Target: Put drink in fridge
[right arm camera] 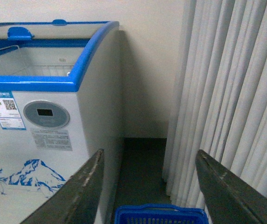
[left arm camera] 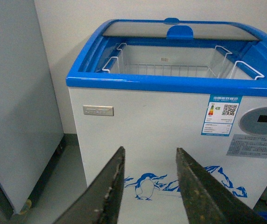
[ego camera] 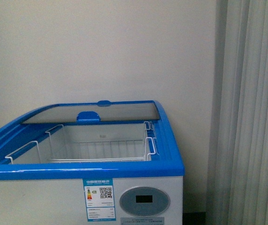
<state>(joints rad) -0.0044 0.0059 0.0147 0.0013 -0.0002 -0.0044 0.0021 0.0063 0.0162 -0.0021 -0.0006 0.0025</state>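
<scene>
So, your fridge [ego camera: 78, 171] sits dead ahead in the front view, glass lid [ego camera: 92, 113] slid back toward 12 o'clock, and the wire basket [ego camera: 101, 145] inside looks bare. The drink doesn't show in any view, so I can't tell you where it is. Your left gripper [left arm camera: 150, 186] is spread apart with nothing between the jaws, facing the penguin artwork [left arm camera: 145, 184]. Right gripper [right arm camera: 147, 186] is released too, wide, above a blue basket [right arm camera: 159, 215] on the floor, curtain [right arm camera: 231, 93] around 2 o'clock.
</scene>
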